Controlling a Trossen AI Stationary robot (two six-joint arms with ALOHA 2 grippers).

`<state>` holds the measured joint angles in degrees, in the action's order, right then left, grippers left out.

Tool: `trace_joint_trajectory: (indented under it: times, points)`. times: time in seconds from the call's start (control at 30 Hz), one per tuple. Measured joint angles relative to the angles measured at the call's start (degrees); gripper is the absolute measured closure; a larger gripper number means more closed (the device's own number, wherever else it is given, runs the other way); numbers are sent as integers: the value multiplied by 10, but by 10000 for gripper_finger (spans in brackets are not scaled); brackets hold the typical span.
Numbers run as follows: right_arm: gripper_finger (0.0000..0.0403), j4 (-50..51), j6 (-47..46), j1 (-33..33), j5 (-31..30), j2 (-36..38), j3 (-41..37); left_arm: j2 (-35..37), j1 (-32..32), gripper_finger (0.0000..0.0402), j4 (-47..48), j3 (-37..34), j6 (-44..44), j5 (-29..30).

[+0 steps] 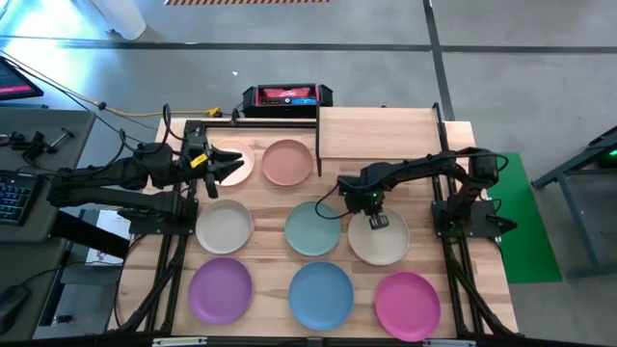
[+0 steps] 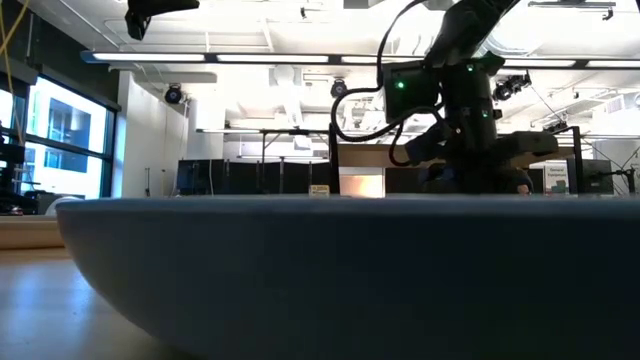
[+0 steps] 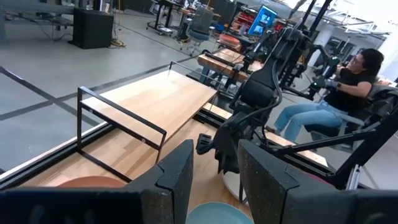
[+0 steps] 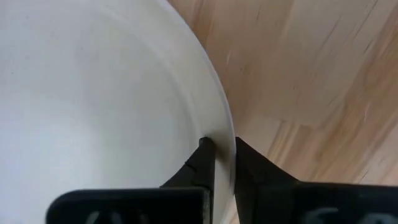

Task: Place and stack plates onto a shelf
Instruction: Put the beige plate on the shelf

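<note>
Eight plates lie flat on the wooden table: pale pink (image 1: pixel 237 159), terracotta (image 1: pixel 287 162), cream (image 1: pixel 224 227), teal-green (image 1: pixel 313 229), a second cream (image 1: pixel 380 243), purple (image 1: pixel 220 289), blue (image 1: pixel 321 294) and magenta (image 1: pixel 407 305). The shelf (image 1: pixel 378 134) stands at the far edge. My right gripper (image 1: pixel 378 220) points down at the second cream plate (image 4: pixel 93 93) and is shut on its rim. My left gripper (image 1: pixel 227 164) hovers open over the pale pink plate, lying level. Its view shows its fingers (image 3: pixel 177 177) toward the shelf (image 3: pixel 149 102) and the right arm (image 3: pixel 252 121). My right gripper pinches the rim (image 4: pixel 225 140) of the second cream plate between its two fingers, one finger (image 4: pixel 204 158) inside the plate and the other outside. The fingers come from above, pointing down. The plate is still on the table.
The shelf top (image 3: pixel 155 93) is bare light wood on a black frame. The blue plate (image 2: pixel 300 270) fills the low view's foreground. A red and black box (image 1: pixel 286 95) sits behind the table's far edge. A seated person (image 3: pixel 348 81) shows beyond the table.
</note>
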<state>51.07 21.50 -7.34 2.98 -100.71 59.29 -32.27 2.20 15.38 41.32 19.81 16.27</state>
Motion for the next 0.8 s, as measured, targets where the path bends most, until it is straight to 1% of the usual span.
trace_joint_trajectory:
  times: [0.13, 0.27, 0.37, 0.8]
  points:
    - [399, 18, 0, 0, -4, 6, 0, 0, 0, 284, 0, 0, 0, 0]
    - [402, 38, -2, 0, -6, 31, -2, 0, 0, 284, 0, 0, 0, 0]
    - [403, 46, -13, -6, 11, 55, -2, 0, 0, 284, 0, 0, 0, 0]
    - [401, 68, -96, -34, 12, 147, -2, 0, 0, 284, 0, 0, 0, 0]
